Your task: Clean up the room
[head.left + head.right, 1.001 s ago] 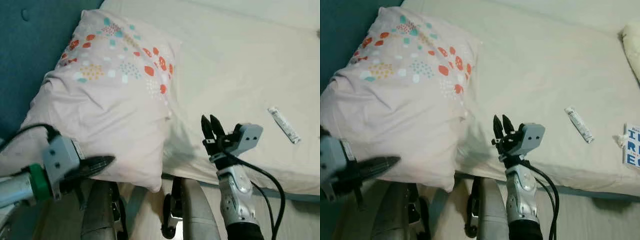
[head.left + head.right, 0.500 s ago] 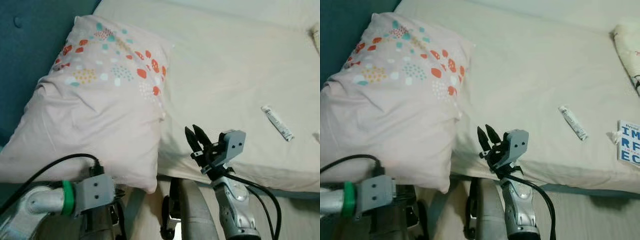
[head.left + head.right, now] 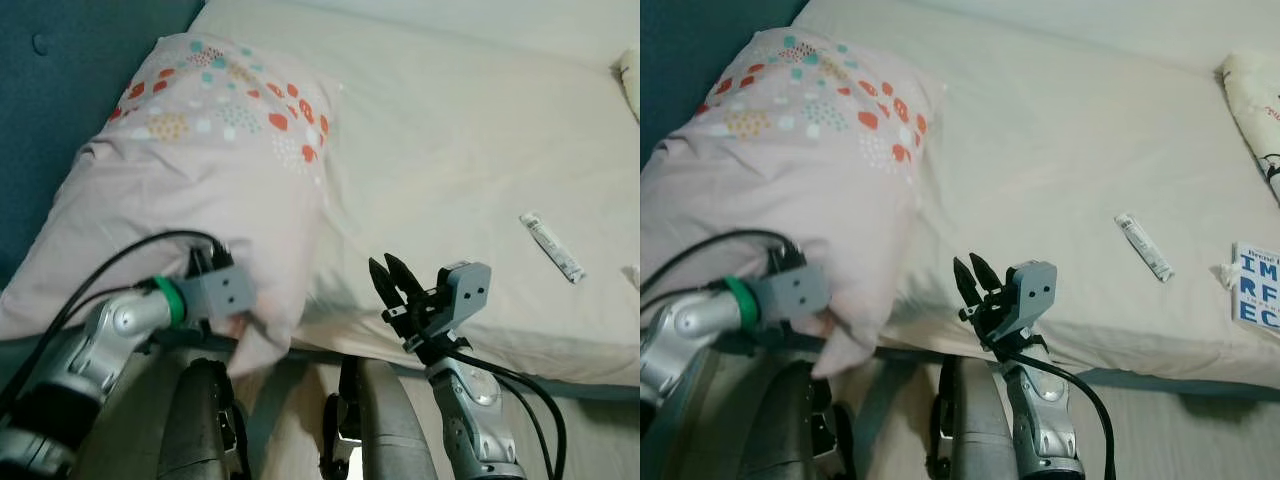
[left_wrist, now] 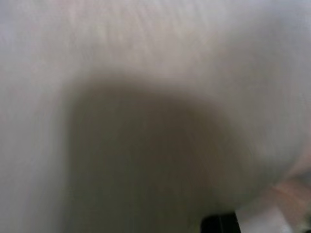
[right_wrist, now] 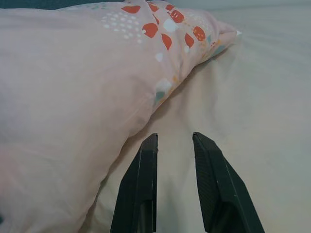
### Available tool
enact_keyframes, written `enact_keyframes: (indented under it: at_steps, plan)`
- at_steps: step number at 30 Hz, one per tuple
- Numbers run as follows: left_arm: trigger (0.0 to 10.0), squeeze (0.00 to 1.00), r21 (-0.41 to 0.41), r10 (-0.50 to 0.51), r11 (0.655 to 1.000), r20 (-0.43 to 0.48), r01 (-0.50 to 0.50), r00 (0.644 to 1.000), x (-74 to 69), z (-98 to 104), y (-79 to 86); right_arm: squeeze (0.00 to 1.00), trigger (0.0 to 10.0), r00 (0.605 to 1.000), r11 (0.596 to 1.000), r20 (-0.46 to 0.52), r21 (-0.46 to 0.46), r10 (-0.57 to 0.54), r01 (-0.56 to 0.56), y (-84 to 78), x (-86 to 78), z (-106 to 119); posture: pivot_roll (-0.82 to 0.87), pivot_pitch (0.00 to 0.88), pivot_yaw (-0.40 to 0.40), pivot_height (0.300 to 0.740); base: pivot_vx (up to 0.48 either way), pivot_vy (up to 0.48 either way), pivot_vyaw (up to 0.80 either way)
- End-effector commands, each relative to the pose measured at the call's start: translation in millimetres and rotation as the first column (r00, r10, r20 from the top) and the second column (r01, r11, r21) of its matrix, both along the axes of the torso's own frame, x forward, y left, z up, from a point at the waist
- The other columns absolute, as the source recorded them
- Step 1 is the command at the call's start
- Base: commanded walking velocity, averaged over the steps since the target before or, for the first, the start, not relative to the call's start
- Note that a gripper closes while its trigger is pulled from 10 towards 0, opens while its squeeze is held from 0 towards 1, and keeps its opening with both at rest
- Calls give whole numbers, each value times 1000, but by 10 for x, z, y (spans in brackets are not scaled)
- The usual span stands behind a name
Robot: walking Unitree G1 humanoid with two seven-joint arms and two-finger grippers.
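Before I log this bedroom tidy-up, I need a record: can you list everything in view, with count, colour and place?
Pillow with orange and teal spots: one, pale pink, at the bed's head end on the robot's left, its near corner hanging past the mattress edge.
Cream bed sheet: one, covering the mattress.
Small white tube: one, flat on the sheet to the right.
White card with blue letters: one, at the right edge.
Teal headboard: one, far left.
Left gripper: pressed into the pillow's near corner, fingers hidden.
Right gripper: open, hovering over the mattress edge beside the pillow.
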State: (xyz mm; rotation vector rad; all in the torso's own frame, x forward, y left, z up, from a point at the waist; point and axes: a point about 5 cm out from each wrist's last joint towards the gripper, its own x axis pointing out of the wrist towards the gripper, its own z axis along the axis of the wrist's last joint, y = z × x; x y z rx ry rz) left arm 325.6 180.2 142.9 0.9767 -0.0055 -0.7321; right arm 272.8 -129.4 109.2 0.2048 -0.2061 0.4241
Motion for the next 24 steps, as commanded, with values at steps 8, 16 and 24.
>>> enact_keyframes:
  at_steps: [8, 16, 24]
  plan:
    - [0, 0, 2, -6, 1000, -5, 6, 1000, 34, -35, 89, 0, 10000, 999, 1000, -42, -9, -1, 0, -23, -60, -77, 43, 199, -71, 608, 0, 0, 0]
    - [10000, 0, -381, -178, 922, -265, 67, 948, -803, -152, 342, 0, 10000, 996, 996, -79, -90, -33, 26, -52, -152, -228, 55, 170, -78, 608, 0, 0, 0]
    - [10000, 0, -719, -53, 688, -185, -98, 981, -969, 208, 461, 0, 10000, 997, 985, -61, -172, -39, 28, -19, -86, -241, 81, 141, -112, 608, 0, 0, 0]
